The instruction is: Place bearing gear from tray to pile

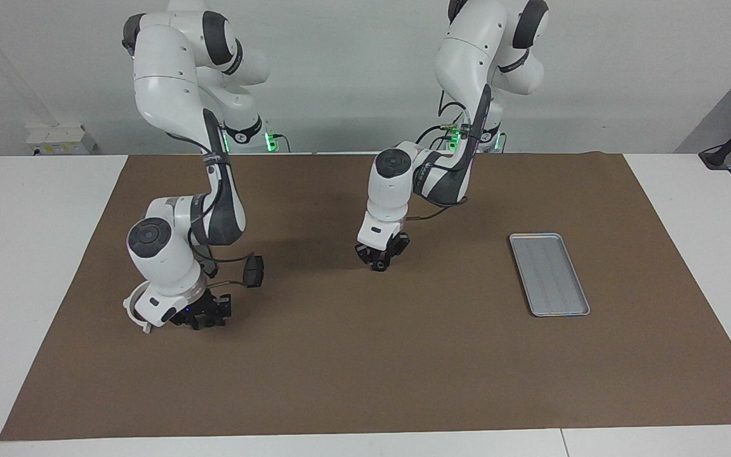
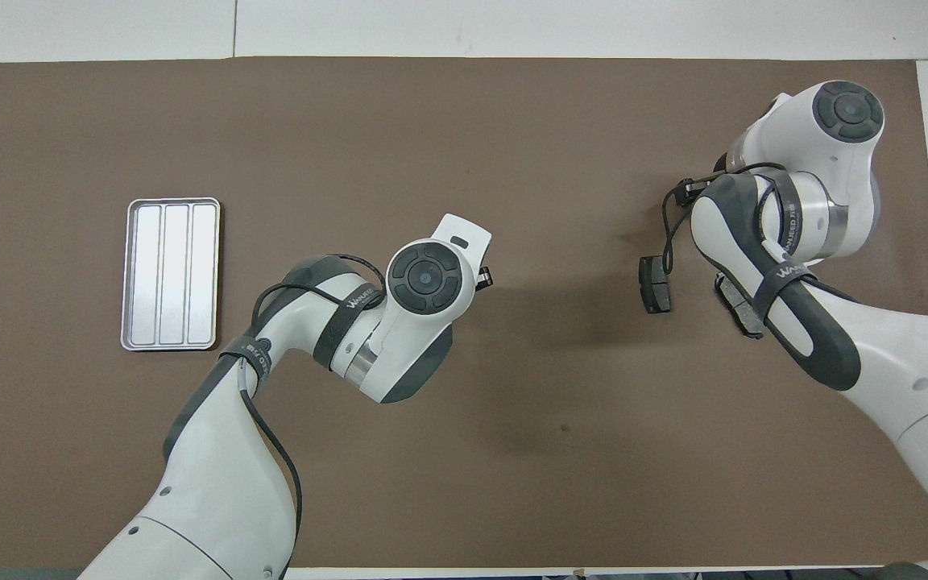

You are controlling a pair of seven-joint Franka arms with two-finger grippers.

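Note:
The silver tray [image 1: 549, 274] lies empty on the brown mat toward the left arm's end of the table; it also shows in the overhead view [image 2: 170, 274]. No bearing gear shows in either view. The pile lies toward the right arm's end: a white half-ring bracket [image 1: 132, 311], partly hidden by the right wrist, and two dark brake pads [image 2: 655, 283] [image 2: 742, 310], one of them partly under the right forearm. My right gripper [image 1: 204, 315] is down low at the mat, beside the bracket. My left gripper [image 1: 381, 259] hangs just above the mat's middle.
The brown mat [image 1: 365, 368] covers most of the white table. One brake pad [image 1: 252, 270] stands beside the right arm's cable. The right arm's wrist covers the bracket and its gripper in the overhead view.

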